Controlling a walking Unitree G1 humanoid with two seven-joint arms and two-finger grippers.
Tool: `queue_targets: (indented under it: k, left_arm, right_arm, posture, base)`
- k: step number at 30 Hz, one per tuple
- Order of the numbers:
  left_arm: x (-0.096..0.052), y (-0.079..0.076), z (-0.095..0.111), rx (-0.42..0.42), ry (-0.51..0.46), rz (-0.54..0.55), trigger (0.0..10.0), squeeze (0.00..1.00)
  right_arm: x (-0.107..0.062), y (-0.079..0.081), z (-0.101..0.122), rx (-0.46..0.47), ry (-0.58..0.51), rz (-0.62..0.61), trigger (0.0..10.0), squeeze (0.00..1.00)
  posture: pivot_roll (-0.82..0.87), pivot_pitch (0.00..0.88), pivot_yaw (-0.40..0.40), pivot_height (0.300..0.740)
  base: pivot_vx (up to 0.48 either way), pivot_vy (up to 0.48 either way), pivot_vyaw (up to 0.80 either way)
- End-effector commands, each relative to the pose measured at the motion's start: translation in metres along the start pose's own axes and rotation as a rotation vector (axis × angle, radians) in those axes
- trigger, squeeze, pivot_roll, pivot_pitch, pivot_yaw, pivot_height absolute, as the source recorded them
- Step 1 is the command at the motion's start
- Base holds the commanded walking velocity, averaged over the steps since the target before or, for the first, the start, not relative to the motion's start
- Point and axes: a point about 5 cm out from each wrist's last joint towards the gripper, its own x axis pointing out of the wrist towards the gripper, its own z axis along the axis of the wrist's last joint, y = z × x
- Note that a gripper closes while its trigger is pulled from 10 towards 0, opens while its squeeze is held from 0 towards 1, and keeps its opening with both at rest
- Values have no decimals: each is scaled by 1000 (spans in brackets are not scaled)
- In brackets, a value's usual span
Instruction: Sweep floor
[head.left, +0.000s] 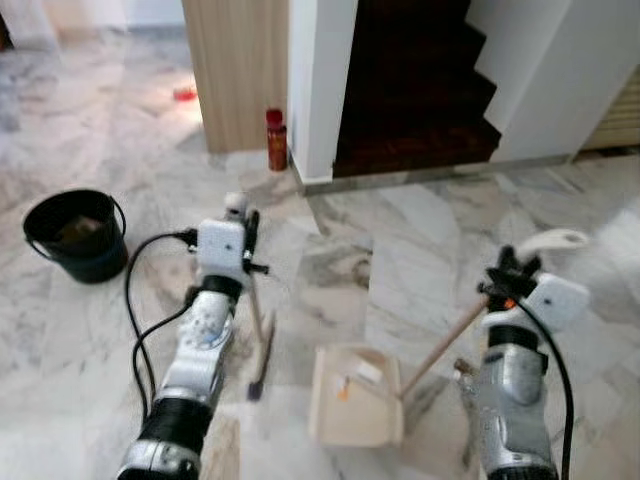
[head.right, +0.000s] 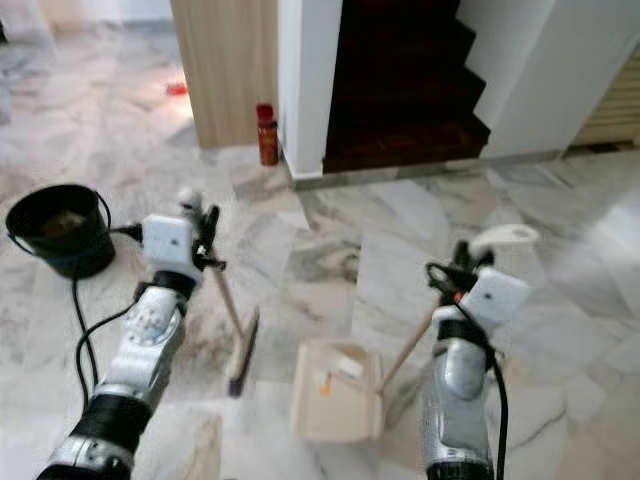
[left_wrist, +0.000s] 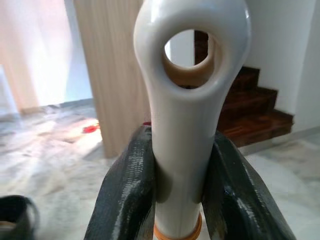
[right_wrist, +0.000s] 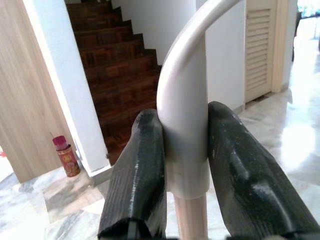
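I have my left gripper (left_wrist: 177, 200) clamped on the pale plastic grip of the broom (head.left: 262, 340), just below its hanging hole, with a finger (left_wrist: 125, 200) pressed to either side. The wooden stick runs down from there to the brush head, which rests on the marble floor (head.left: 420, 230) in front of my left arm. My right gripper (right_wrist: 184, 170) is clenched the same way round the curved white grip of the dustpan (head.left: 355, 395), whose long handle slants down to the cream pan sitting flat on the floor between my arms, just beside the brush head; a few scraps seem to lie inside it. Both tools look light and stiff, so I judge they will swing easily, but smooth plastic grips may twist or slide between my fingers if I push hard. Holding so high gives reach yet little leverage, so short gentle strokes toward the pan seem wisest. A black bucket (head.left: 75, 235) stands well off to my left, and a red can (head.left: 276, 140) stands by the wall near the dark stairs (head.left: 415, 90).
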Motion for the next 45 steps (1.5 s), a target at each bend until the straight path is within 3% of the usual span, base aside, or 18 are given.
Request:
queue_targets:
  k: [1,45]
  left_arm:
    - [6,-6,15,-9,-67,-7,10000,0]
    - [7,-2,18,3,-66,2,10000,0]
  right_arm:
    - [5,-1,11,25,-49,-7,10000,0]
    - [3,6,9,47,-27,26,10000,0]
  posture:
    - [50,74,-50,740]
    - [56,99,-45,740]
  base:
    - [0,420,0]
    - [0,421,0]
